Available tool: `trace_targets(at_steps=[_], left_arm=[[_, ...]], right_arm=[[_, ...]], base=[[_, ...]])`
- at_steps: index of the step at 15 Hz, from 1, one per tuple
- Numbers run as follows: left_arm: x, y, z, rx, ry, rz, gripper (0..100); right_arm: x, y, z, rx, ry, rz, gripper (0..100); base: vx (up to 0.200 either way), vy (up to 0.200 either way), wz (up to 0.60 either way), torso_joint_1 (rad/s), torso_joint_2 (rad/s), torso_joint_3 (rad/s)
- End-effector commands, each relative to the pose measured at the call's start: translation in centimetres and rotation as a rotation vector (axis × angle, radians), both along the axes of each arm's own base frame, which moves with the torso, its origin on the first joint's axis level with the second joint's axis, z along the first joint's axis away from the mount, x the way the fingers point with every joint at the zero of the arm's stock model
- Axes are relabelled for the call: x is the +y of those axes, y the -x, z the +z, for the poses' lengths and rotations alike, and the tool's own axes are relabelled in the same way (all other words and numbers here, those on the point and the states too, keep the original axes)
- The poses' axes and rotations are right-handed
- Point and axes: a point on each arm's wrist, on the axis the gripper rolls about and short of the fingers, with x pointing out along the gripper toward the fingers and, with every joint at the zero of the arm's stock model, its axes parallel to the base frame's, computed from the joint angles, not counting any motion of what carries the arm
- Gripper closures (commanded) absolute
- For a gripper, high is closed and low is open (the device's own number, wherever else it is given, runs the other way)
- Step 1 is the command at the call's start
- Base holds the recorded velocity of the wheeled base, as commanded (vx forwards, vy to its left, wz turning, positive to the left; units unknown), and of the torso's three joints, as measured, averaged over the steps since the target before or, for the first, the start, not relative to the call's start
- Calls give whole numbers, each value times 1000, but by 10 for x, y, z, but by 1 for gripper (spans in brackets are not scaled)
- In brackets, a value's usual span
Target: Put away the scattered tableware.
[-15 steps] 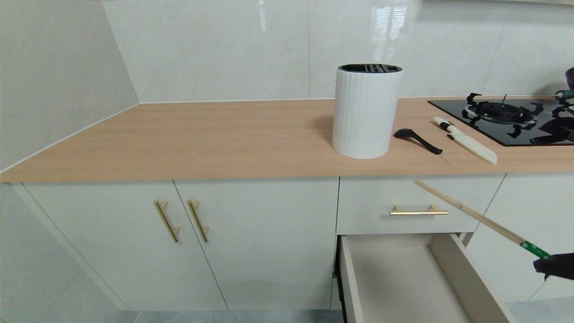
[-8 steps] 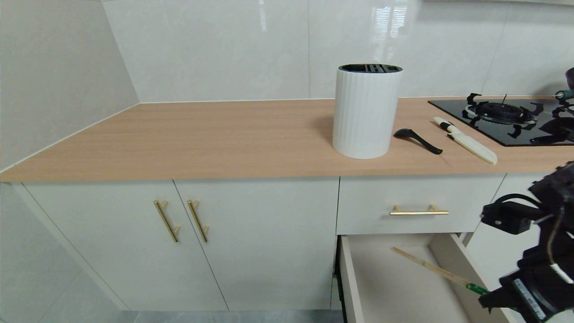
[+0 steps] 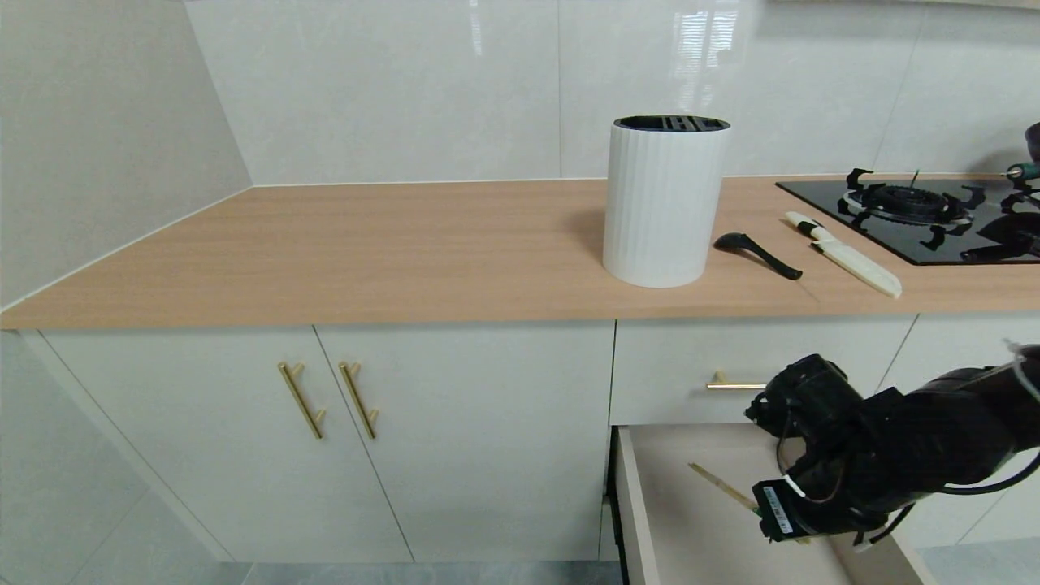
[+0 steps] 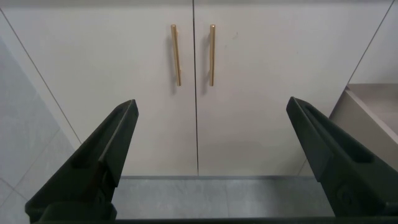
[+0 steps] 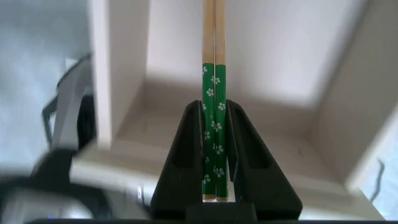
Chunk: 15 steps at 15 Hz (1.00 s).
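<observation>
**Pair of wooden chopsticks with green flowered ends [image 3: 719, 486] held over the pale pulled-out drawer [image 3: 638, 520]**

The step in hand looked like the put-down. At the lower right of the head view, the right claw [image 3: 768, 513] was pinched narrowly on the green ends of the chopsticks. Their bare tips pointed up and left above the drawer floor. Whether they touched it could not be told.

The left claw [image 4: 211, 112] was spread wide and held nothing, facing white cupboard doors [image 4: 249, 93].

The next move probably called for parting the fingers low inside the drawer, so that the pair would drop flat rather than bounce. The claw would then have to lift clear of the drawer front above it.

More was left to do. A black spoon [image 3: 756, 253] and a cream-bladed knife [image 3: 845, 258] lay on the wooden tabletop [image 3: 366, 252] at the upper right. They were just beside the white ribbed cylindrical holder [image 3: 665, 203].
</observation>
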Motion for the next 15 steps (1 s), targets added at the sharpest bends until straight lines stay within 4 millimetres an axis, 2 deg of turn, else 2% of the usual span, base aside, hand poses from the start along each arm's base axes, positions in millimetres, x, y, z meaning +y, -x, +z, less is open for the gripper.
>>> trace_targets(at_steps=[1, 4, 12, 15], left_arm=[[0, 0, 0, 1, 0, 1, 0], [0, 0, 0, 1, 0, 1, 0], [0, 0, 0, 1, 0, 1, 0], [0, 0, 0, 1, 0, 1, 0]], right_arm=[[8, -19, -52, 56, 45, -25, 100], [15, -34, -80, -20, 60, -43, 100], [29, -29, -108, -2, 98, -2, 100], [38, -33, -120, -66, 147, -5, 100]], base=[[0, 0, 0, 0, 0, 0], [0, 0, 0, 0, 0, 0], [0, 0, 0, 0, 0, 0], [0, 0, 0, 0, 0, 0]])
